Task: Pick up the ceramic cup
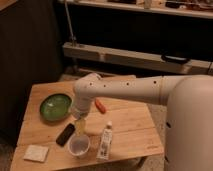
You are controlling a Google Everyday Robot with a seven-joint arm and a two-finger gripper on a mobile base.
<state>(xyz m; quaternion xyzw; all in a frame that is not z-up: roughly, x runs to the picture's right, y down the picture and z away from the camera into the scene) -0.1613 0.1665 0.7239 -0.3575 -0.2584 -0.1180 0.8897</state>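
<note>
The ceramic cup [78, 145] is a small pale greyish-white round cup standing near the front edge of the wooden table [130, 125]. My gripper [80, 125] hangs from the white arm [120, 90] directly above and just behind the cup, pointing down, its tip close over the cup's far rim. The wide green bowl [55, 106] lies to the left on the table.
A slim white tube with a white cap [106, 140] lies just right of the cup. A black flat object [65, 134] lies just left of it. A pale square pad [36, 153] is at the front left. An orange object [100, 105] lies mid-table. Dark shelving stands behind.
</note>
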